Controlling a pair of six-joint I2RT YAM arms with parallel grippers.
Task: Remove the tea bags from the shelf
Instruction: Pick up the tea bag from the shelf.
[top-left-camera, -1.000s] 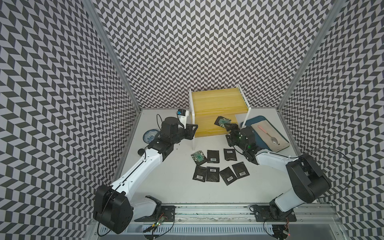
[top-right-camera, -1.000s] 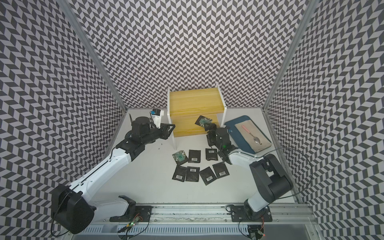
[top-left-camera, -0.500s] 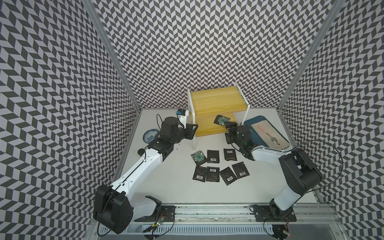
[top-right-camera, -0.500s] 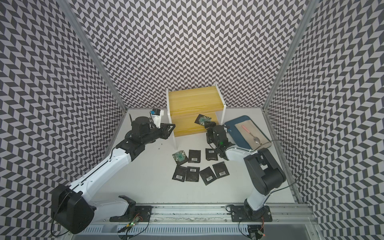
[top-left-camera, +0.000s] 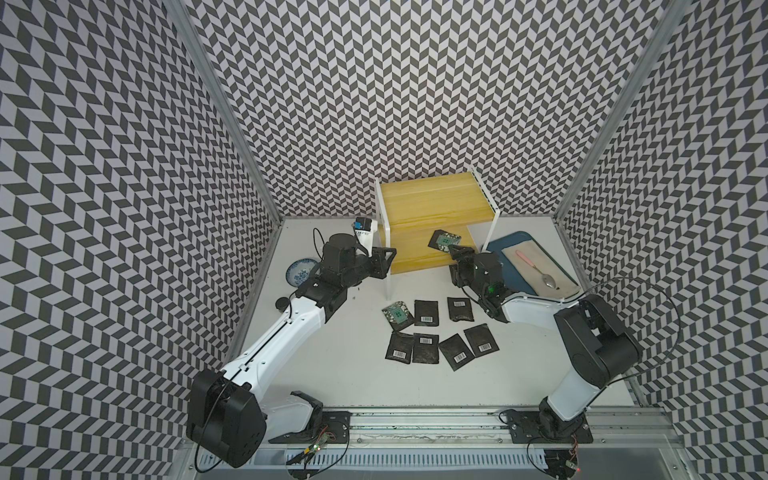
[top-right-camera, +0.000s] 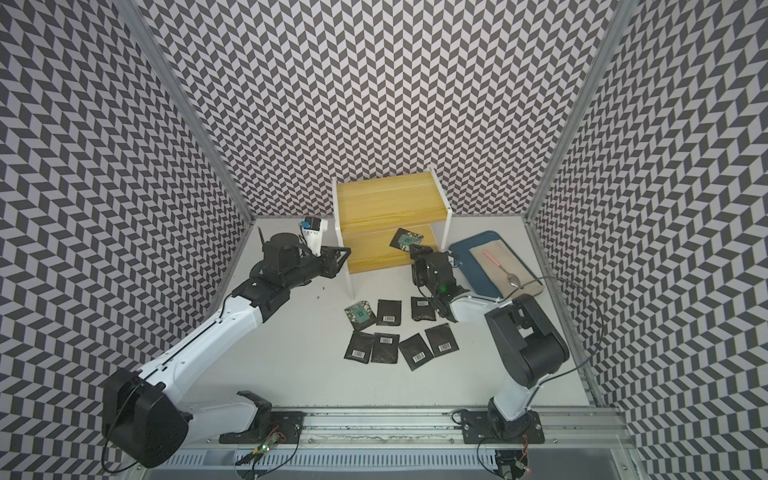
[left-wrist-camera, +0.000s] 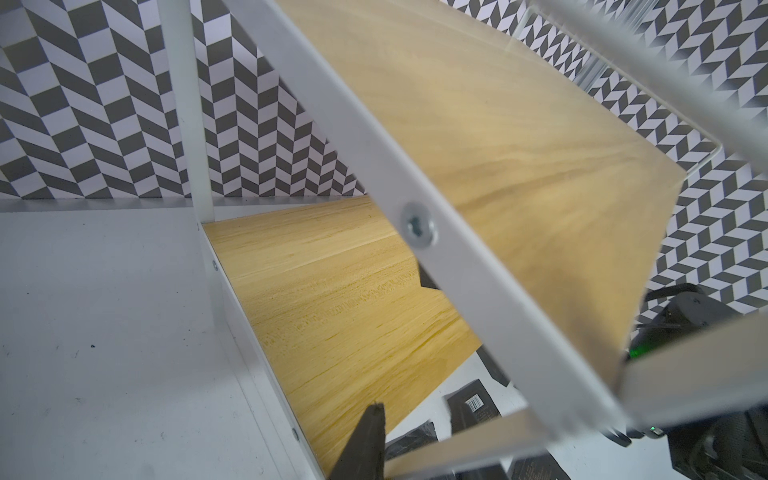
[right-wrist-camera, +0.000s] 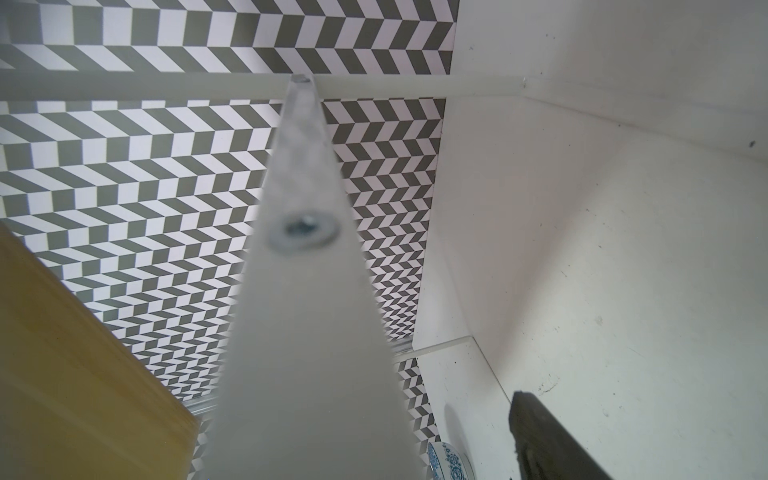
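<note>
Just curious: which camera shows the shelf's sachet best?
Both top views: the black, green-patterned tea bag shows nearly whole on the lower board of the yellow wooden shelf. The left wrist view catches only a black corner behind the frame; the right wrist view, nothing.

In the right wrist view the shelf (right-wrist-camera: 303, 299) is a blur up close; the saucer (right-wrist-camera: 449, 463) is cut off.

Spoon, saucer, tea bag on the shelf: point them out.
Spoon (top-left-camera: 535, 268): in a top view, on the handle.
Saucer (top-left-camera: 297, 272): in a top view, on the patterned face.
Tea bag (top-left-camera: 444, 240): in a top view, on the green face.
</note>
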